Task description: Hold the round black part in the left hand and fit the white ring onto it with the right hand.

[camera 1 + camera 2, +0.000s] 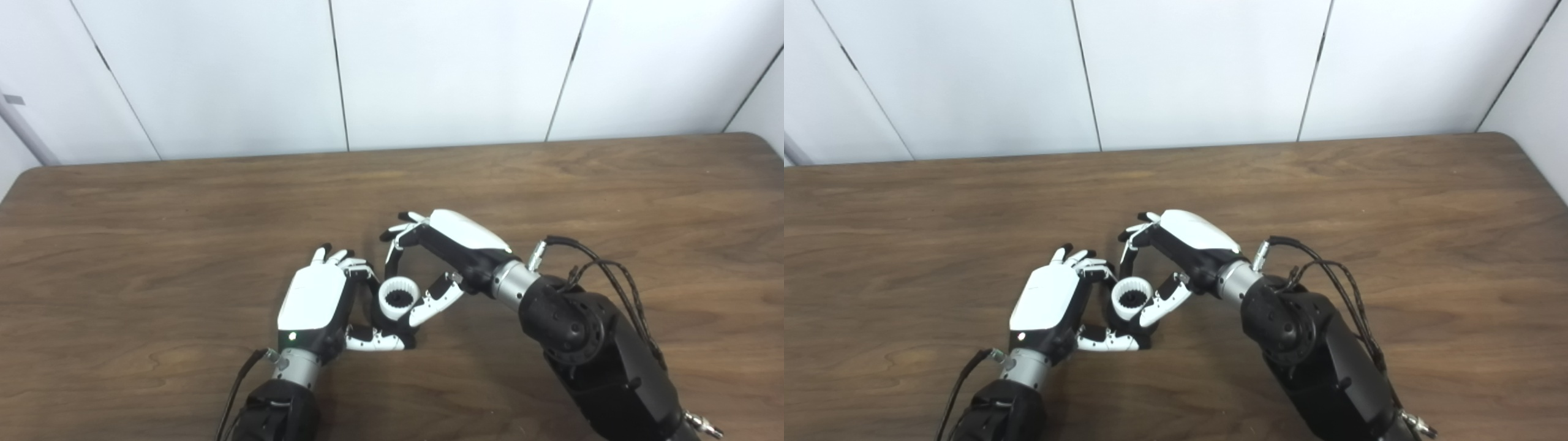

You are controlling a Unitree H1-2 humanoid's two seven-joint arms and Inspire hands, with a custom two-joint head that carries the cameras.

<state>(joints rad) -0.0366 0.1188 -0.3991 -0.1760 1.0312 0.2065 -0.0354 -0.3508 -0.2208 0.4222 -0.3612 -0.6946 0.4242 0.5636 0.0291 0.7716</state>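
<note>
My left hand [312, 300] lies low on the table, its fingers and thumb curled around the round black part [397, 324], which is mostly hidden. On top of that part sits the white toothed ring [387, 303], its dark centre facing up. From the right, my right hand [459, 236] arches over the ring. Its thumb presses the ring's right side and a dark finger comes down on the far side, so the hand pinches the ring. The contact under the ring is hidden, so I cannot tell how deep it sits.
The brown wooden table [612, 196] spreads out on all sides of the hands. White wall panels [429, 73] stand behind its far edge. A black cable [606, 269] loops off the right wrist.
</note>
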